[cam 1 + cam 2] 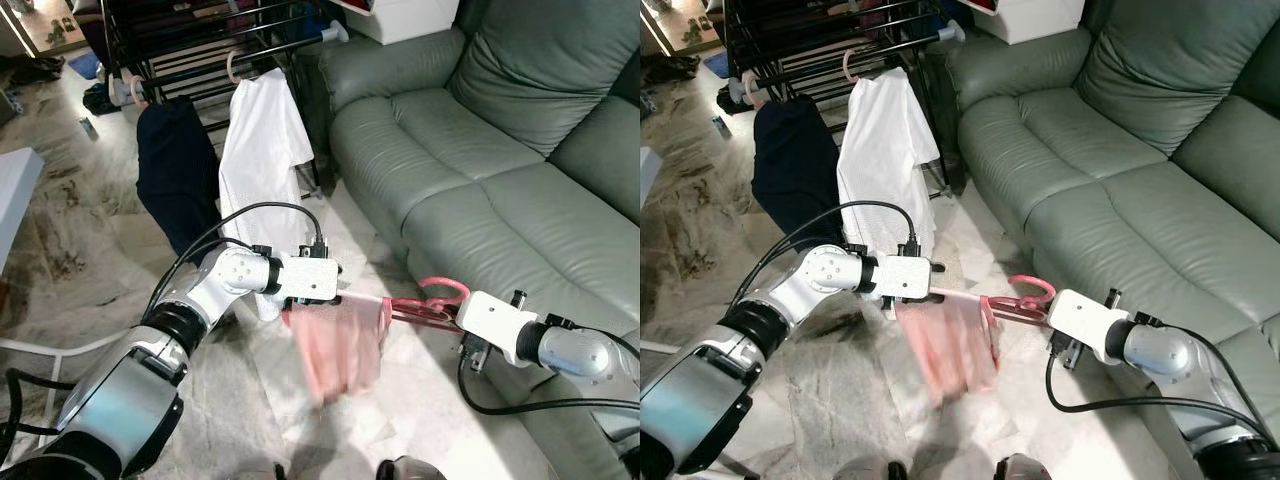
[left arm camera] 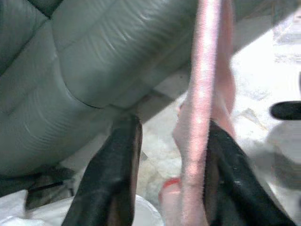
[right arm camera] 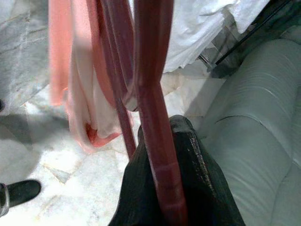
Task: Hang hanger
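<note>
Green leather sofa (image 1: 500, 150) on the robot's right. Black drying rack (image 1: 200, 50) ahead carries a white shirt (image 1: 262, 150) and a dark garment (image 1: 178, 175). Pink hanger (image 1: 425, 300) with a pink garment (image 1: 340, 345) is held low between both arms, over the marble floor (image 1: 80, 230). Right gripper (image 3: 162, 165) is clamped on the hanger near its hook. Left gripper (image 2: 171, 169): fingers parted, bar resting against one finger. Likely light: plastic stiff and slick, cloth limp and swingy. Grip by the hook neck.
</note>
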Controlling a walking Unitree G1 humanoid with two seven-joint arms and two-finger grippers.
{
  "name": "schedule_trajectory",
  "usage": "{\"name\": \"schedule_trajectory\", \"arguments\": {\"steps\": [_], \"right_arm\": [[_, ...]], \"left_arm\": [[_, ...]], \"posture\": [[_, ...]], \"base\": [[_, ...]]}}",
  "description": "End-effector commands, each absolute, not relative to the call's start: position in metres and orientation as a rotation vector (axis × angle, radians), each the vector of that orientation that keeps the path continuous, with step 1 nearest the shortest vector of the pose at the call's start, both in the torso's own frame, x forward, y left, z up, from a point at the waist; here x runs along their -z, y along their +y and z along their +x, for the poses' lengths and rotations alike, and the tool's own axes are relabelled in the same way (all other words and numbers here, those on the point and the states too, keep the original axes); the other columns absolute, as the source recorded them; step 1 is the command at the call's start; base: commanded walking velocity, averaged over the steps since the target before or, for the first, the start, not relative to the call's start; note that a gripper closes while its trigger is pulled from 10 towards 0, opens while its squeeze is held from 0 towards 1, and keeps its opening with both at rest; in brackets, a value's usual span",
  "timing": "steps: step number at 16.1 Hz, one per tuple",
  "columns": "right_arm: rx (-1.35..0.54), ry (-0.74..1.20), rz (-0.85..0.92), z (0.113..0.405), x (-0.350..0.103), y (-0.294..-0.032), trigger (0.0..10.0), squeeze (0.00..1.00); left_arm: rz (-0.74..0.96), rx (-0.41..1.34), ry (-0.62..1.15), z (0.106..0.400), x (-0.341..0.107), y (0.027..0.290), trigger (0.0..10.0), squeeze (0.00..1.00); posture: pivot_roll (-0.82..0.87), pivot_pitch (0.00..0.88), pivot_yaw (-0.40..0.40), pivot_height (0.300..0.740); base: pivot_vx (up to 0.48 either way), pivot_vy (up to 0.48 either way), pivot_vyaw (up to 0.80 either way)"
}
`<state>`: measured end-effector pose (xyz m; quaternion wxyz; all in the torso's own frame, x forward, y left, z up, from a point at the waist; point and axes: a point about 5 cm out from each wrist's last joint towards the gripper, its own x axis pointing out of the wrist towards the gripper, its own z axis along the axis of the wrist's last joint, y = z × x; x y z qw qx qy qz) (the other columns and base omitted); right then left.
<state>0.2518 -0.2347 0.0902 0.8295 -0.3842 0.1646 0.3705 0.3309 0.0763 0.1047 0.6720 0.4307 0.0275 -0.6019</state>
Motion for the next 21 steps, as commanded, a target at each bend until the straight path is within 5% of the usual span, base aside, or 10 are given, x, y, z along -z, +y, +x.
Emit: {"name": "schedule_trajectory", "arguments": {"steps": [1, 12, 13, 21], "right_arm": [[-0.805, 0.304, -0.825, 0.254, -0.094, -0.227, 10.0, 0.0], [-0.835, 0.285, -0.842, 0.259, -0.093, -0.219, 10.0, 0.0], [-0.857, 0.287, -0.835, 0.258, -0.092, -0.218, 0.0, 0.0], [-1.147, 0.38, -0.606, 0.242, -0.135, -0.234, 0.0, 0.0]], "left_arm": [[0.989, 1.366, 0.079, 0.334, -0.108, 0.079, 0.0, 0.0], [1.002, 1.422, 0.114, 0.335, -0.107, 0.074, 0.0, 0.0], [0.997, 1.421, 0.113, 0.335, -0.107, 0.074, 0.0, 0.0], [0.935, 1.362, 0.169, 0.335, -0.098, 0.089, 0.0, 0.0]], "posture": [[-0.08, 0.043, 0.114, 0.74], [-0.08, 0.045, 0.104, 0.74], [-0.09, 0.045, 0.102, 0.74], [-0.09, 0.038, 0.093, 0.74]], "base": [[0.0, 0.0, 0.0], [0.0, 0.0, 0.0], [0.0, 0.0, 0.0], [0.0, 0.0, 0.0]]}}
